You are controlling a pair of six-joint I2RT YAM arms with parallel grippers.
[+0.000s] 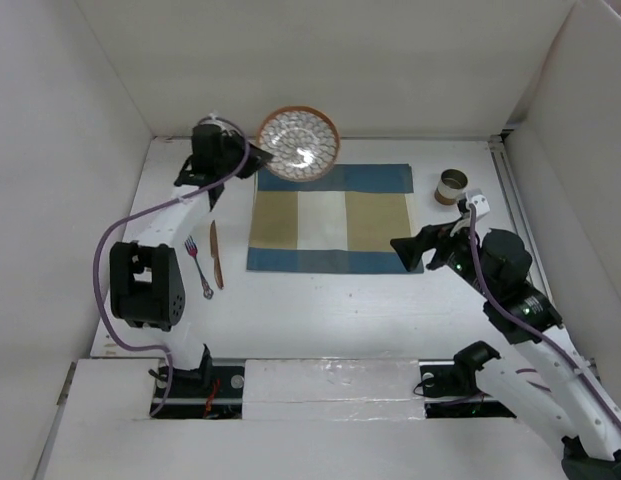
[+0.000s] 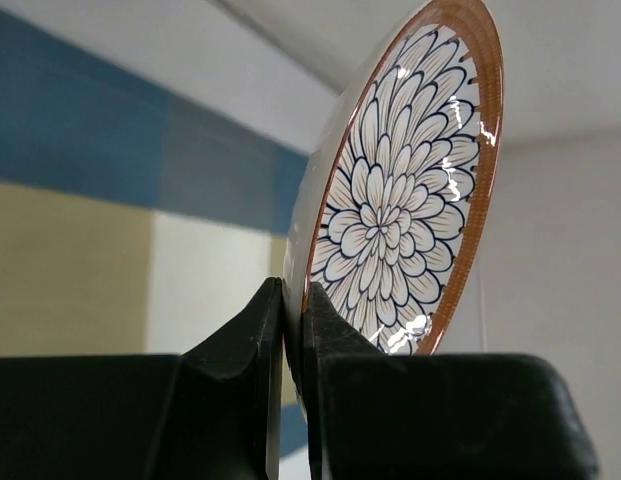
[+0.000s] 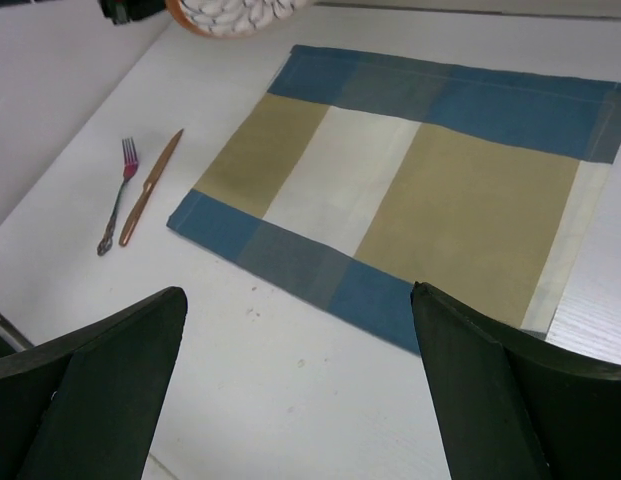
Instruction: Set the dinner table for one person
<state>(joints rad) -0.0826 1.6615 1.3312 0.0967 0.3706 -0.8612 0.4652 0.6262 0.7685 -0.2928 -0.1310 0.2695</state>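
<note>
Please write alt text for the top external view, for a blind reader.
The left tool holds a flower-patterned plate by its rim at the far left corner of a blue-and-beige placemat on the white table. A fork and knife lie left of the placemat, a cup right of it; the right tool is open.

Looks down past wide-spread fingers (image 3: 100, 380) onto placemat (image 3: 410, 180) on table (image 3: 290, 400); left of it, fork (image 3: 117, 195) beside knife (image 3: 150, 188).

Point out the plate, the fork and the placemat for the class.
plate (image 1: 299, 143), top external view, middle of its patterned face.
fork (image 3: 117, 198), right wrist view, midway along its handle.
placemat (image 1: 322, 221), top external view, its pale centre square.
</note>
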